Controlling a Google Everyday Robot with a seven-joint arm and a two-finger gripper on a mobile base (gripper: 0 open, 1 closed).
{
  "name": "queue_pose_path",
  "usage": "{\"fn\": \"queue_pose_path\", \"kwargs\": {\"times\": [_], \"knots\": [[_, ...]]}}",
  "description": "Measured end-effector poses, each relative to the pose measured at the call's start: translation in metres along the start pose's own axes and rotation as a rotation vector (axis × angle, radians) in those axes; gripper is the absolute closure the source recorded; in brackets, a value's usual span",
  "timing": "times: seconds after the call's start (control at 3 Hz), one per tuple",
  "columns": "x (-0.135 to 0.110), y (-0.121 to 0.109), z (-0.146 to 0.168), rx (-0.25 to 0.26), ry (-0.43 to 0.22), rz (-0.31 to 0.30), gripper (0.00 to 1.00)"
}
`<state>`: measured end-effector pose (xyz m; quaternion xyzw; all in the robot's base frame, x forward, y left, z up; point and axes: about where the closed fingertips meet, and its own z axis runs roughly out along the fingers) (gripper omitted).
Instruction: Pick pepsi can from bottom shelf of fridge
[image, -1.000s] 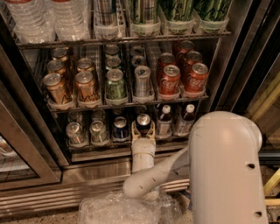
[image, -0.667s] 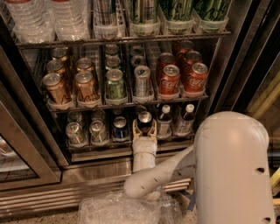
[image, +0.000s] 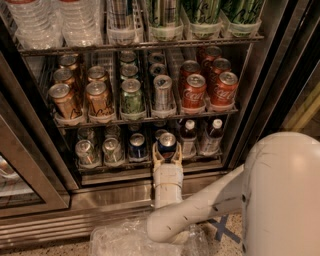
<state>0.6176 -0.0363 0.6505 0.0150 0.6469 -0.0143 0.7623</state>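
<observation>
The fridge (image: 280, 75) stands open in front of me. On its bottom shelf (image: 125, 167) stand two dark blue pepsi cans with silver tops. My gripper (image: 167, 151) reaches in from below, and its pale fingers sit either side of the right pepsi can (image: 167, 144) at the shelf's front edge, closed on it. The other pepsi can (image: 137, 146) stands just to its left, apart from the gripper. My white arm (image: 200, 205) runs down and right to a large white housing (image: 282, 195).
Two silver cans (image: 85, 151) stand at the shelf's left, two dark bottles with white caps (image: 210, 136) at its right. The tier above holds gold, green, silver and red Coca-Cola cans (image: 194, 92). Crumpled clear plastic (image: 145, 240) lies on the floor. The glass door (image: 20, 180) hangs open right.
The white housing has shifted a little right and down. The gripper stays at the right pepsi can.
</observation>
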Motion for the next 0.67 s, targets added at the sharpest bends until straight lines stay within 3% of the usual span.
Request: {"fn": "queue_pose_path", "kwargs": {"times": [0.67], "knots": [[-0.011, -0.005, -0.031, -0.014, 0.023, 0.027, 1.00]]}}
